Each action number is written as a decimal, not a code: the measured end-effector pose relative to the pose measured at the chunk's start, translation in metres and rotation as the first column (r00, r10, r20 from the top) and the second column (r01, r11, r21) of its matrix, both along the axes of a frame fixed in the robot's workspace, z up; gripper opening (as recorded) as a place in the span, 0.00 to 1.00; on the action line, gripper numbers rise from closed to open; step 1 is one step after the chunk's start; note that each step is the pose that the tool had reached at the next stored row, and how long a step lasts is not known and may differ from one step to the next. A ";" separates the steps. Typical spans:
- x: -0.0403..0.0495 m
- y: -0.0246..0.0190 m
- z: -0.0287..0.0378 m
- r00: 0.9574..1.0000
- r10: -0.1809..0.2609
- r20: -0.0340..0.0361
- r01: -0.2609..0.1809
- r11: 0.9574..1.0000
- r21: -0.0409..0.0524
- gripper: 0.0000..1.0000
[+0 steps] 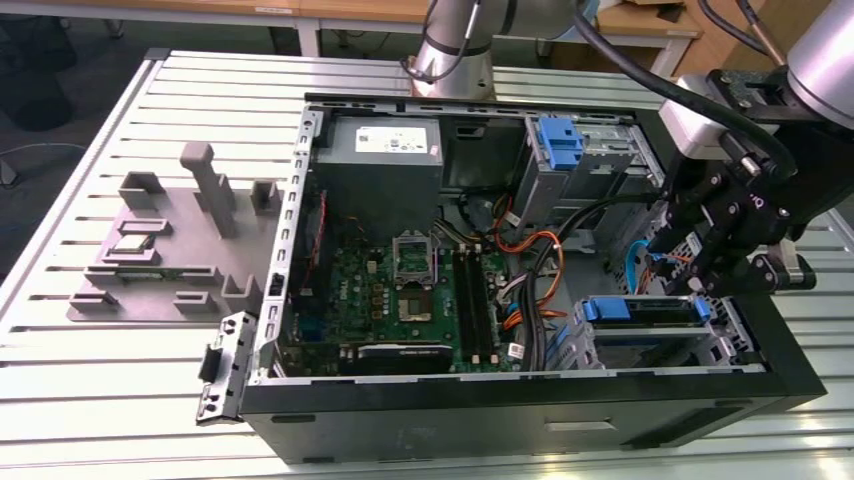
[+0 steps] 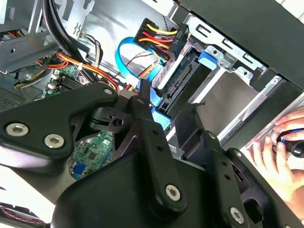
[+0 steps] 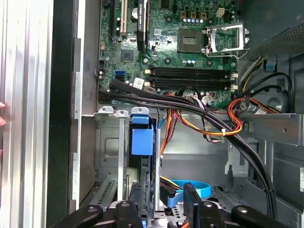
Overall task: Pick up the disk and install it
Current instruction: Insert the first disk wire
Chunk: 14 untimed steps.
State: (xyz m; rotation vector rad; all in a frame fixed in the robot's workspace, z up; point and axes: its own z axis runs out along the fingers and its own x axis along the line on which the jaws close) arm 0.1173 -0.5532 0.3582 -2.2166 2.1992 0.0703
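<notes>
End effector (image 3: pixel 158 197) at the disk (image 3: pixel 142 141), which stands edge-on in the drive bay (image 3: pixel 107 142); whether it grips cannot be told. Disk judged rigid, fairly heavy, shock-sensitive: best held by its bracketed sides.

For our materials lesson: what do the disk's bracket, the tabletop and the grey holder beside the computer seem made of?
The disk's bracket: likely plastic; uniform matt blue, moulded shape.
The tabletop: probably aluminium; silvery, slotted, softly shiny.
The grey holder: perhaps plastic; dull, even grey, blocky.
</notes>
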 end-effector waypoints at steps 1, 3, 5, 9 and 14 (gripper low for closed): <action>0.0000 0.0000 0.0000 1.000 0.000 0.000 0.000 1.000 0.000 0.48; 0.0001 0.0000 -0.0002 1.000 0.000 0.000 0.000 1.000 0.000 0.48; 0.0001 0.0000 -0.0002 1.000 0.000 0.000 0.000 1.000 0.000 0.48; 0.0000 0.0000 -0.0017 1.000 0.000 0.000 0.000 1.000 0.000 0.48; 0.0000 0.0000 -0.0021 1.000 0.000 0.000 0.000 1.000 0.000 0.48</action>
